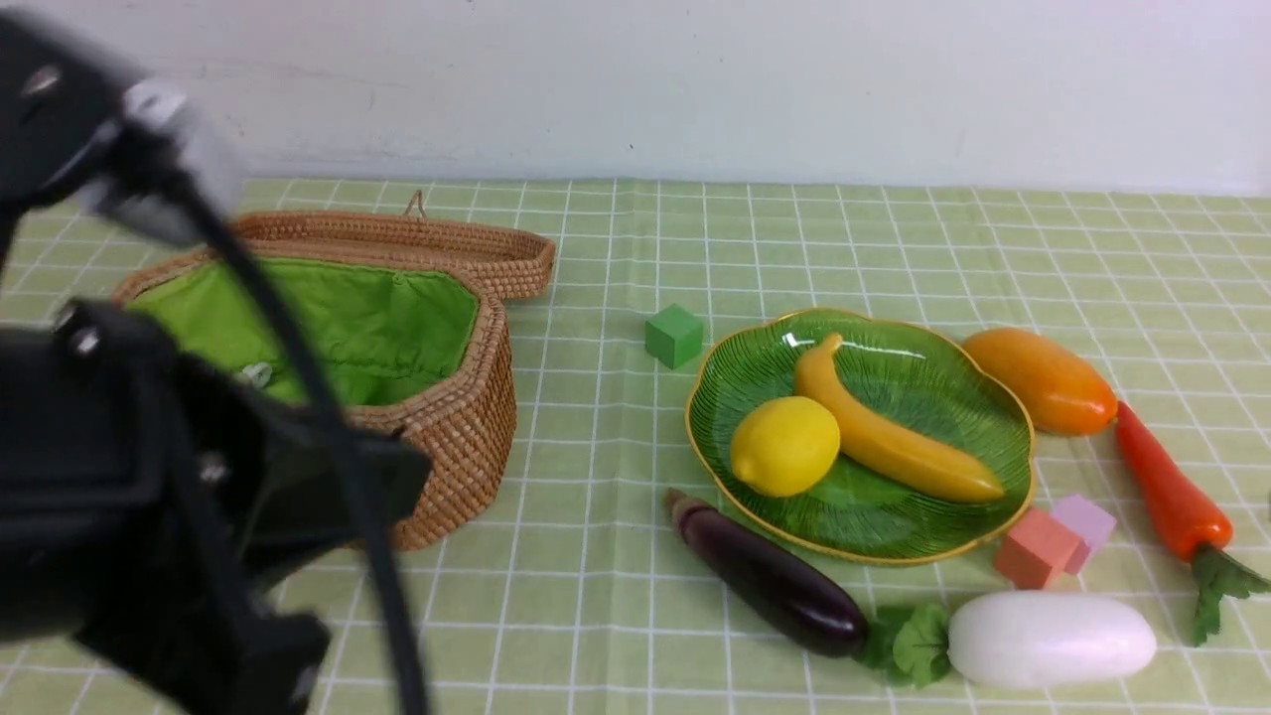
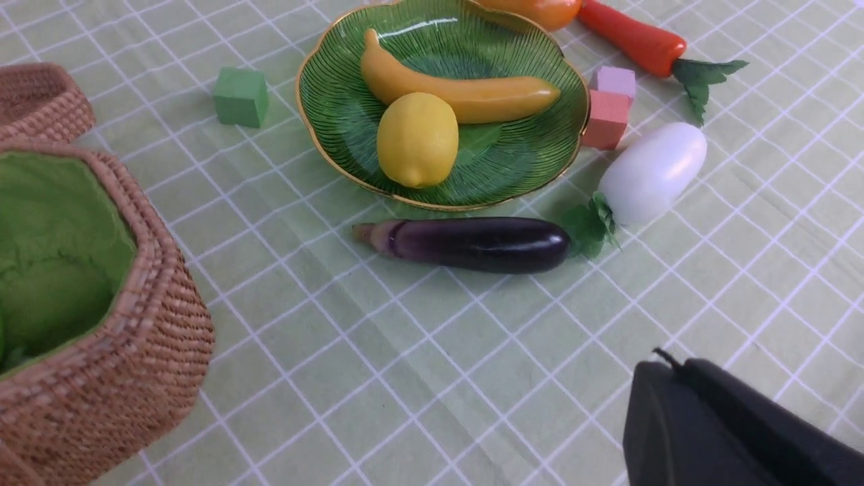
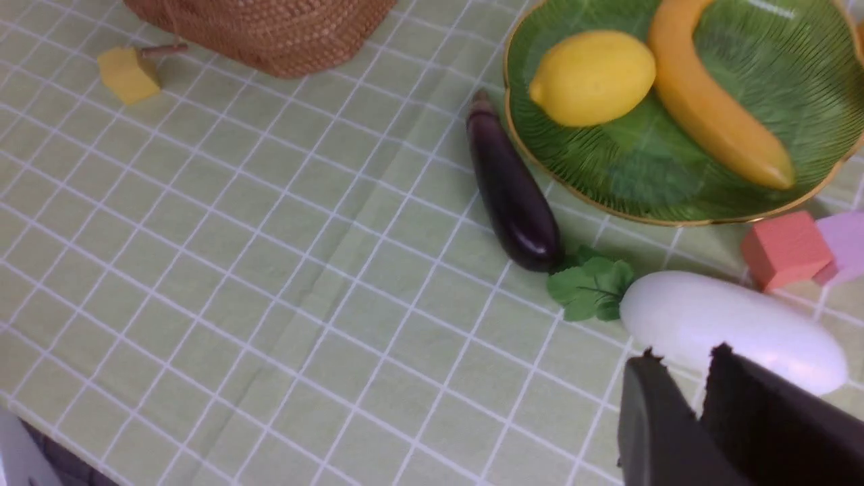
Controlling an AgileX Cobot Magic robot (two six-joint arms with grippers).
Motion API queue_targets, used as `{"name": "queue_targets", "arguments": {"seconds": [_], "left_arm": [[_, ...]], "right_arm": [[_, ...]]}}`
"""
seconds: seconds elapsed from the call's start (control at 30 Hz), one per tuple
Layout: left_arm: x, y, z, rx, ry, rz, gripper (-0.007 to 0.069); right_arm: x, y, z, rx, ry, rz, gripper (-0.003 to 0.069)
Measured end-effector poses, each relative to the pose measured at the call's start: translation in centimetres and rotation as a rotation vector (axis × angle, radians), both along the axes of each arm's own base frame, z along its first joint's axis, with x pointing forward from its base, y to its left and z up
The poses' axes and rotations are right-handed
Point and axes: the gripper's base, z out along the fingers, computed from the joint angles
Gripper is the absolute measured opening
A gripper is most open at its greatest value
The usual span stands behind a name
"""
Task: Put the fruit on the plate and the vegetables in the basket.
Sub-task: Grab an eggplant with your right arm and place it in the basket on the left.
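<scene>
The green plate [image 1: 933, 382] holds the banana [image 1: 894, 437] and the lemon [image 1: 784, 445]. The mango [image 1: 1040, 380] lies on the cloth against the plate's right side, with the carrot [image 1: 1172, 497] beside it. In front of the plate lie the eggplant [image 1: 770, 581] and the white radish [image 1: 1053, 639]. The basket [image 1: 467, 417] stands open at the left, and my left arm [image 1: 149, 477] hides part of its inside. My left gripper [image 2: 665, 364] is shut and empty high above the table, on the basket's side. My right gripper [image 3: 682, 354] is slightly open and empty, high above the table.
A green block [image 1: 674, 335] sits left of the plate. A red-pink block [image 1: 1036, 547] and a lilac block [image 1: 1084, 519] sit at the plate's front right. A yellow block [image 3: 128, 74] lies by the basket wall [image 3: 270, 27]. The wicker lid [image 1: 447, 248] lies open behind the basket.
</scene>
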Motion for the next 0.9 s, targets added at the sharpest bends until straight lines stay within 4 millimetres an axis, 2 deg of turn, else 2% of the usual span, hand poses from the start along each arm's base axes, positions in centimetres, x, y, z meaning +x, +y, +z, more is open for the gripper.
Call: {"name": "queue_targets", "arguments": {"seconds": [0.17,0.33,0.4,0.43,0.5,0.67,0.7,0.8,0.9], "left_arm": [[-3.1,2.8,-1.9,-0.068,-0.045,-0.002,-0.0013],[-5.2,4.7,-1.5,-0.15,-0.116,0.003,-0.0013],[-5.5,5.0,-1.3,-0.177,-0.129,0.008,-0.0013],[-5.9,5.4,-1.0,-0.215,-0.151,0.013,-0.0013],[-6.0,5.6,-0.7,-0.242,-0.16,0.019,-0.0013],[-5.9,5.5,-0.4,-0.275,-0.179,0.023,-0.0013],[-5.9,5.5,-0.2,-0.29,-0.194,0.025,-0.0013],[-5.9,5.5,0.0,-0.307,-0.206,0.026,-0.0013],[-5.9,5.5,0.0,-0.313,-0.212,0.027,-0.0013]], "right_arm": [[4.9,1.5,-2.4,0.05,0.165,0.01,0.0128],[9.0,3.6,-4.4,0.039,0.286,0.071,0.0128],[9.6,4.5,-4.3,0.029,0.287,0.102,0.0128],[10.4,6.1,-4.5,0.001,0.292,0.159,0.0128],[11.1,8.1,-4.6,-0.044,0.279,0.218,0.0128],[12.3,10.9,-6.3,-0.175,0.289,0.285,0.014],[13.1,11.5,-7.8,-0.243,0.311,0.288,0.0166],[14.3,12.1,-9.9,-0.297,0.357,0.283,0.0217],[15.5,12.6,-12.4,-0.336,0.406,0.279,0.0313]]}}
